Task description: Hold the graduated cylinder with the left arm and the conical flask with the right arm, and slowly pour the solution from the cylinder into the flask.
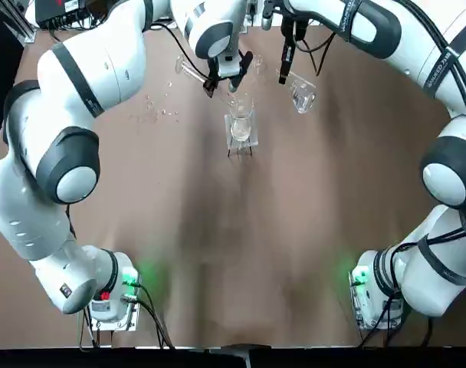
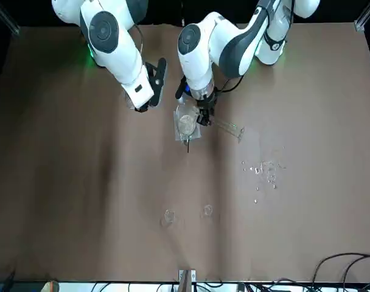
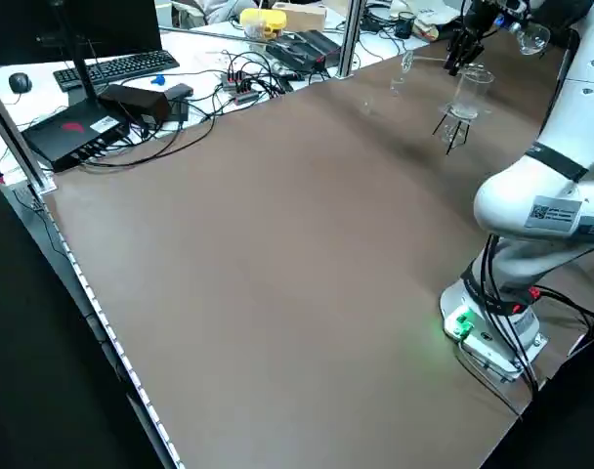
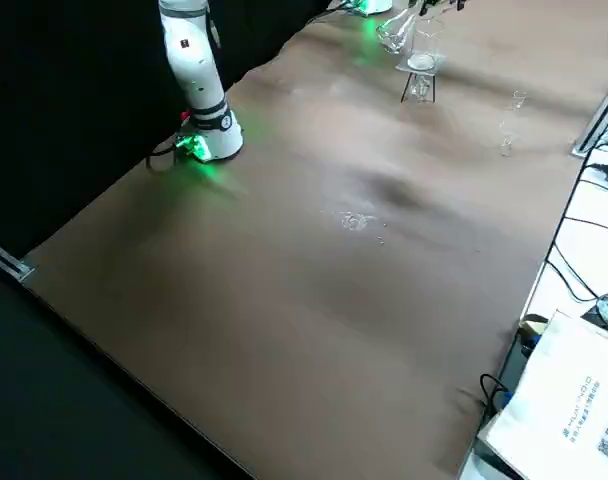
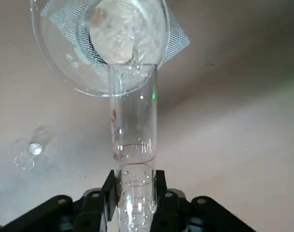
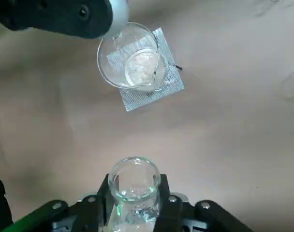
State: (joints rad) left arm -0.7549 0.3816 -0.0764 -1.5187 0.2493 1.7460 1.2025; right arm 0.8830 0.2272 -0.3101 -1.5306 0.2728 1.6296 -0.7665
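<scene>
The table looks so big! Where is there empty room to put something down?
The table's whole brown middle is bare, between the two arm bases and up to the beaker on its stand. It is crowded at the far edge: there the left hand grips the graduated cylinder, the right hand grips the conical flask, and drops of water lie scattered.

beaker (image 1: 241, 123) blocks gap between hands

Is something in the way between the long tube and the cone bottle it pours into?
Yes, the beaker on its stand sits between the graduated cylinder, held by the left gripper, and the conical flask, held by the right gripper.
</scene>
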